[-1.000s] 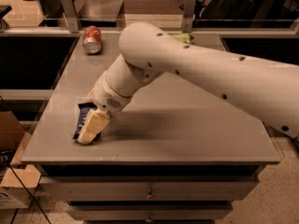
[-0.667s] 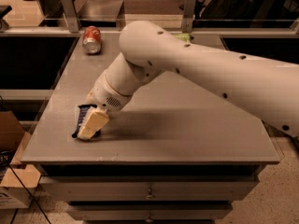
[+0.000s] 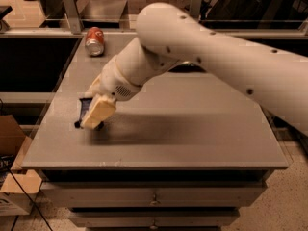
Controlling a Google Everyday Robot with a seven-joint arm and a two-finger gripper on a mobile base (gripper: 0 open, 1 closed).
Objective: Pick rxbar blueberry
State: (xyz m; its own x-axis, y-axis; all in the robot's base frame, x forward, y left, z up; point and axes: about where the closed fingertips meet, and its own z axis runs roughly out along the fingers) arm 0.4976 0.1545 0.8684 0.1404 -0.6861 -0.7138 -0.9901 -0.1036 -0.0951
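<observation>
The gripper [image 3: 97, 113] is sitting low over the left part of the table [image 3: 192, 129], close to its left edge and about midway between the far and near sides, and it is covering most of the bar [image 3: 85, 106]. It is clamping the bar, though the cream tip is blocking the contact. The bar is showing only as a narrow dark blue strip along the gripper's left side. Its long axis is running roughly from the far side of the table toward the near side, leaning slightly left as it comes nearer. Its far end is pointing toward the back of the table, and its near end is hiding under the gripper. A dark shadow is lying on the tabletop just beneath and to the right of the gripper. The arm [image 3: 207, 57] is reaching in from the right, crossing above the table's middle. A red can [image 3: 95, 41] is resting at the far left corner, well apart from the bar.
</observation>
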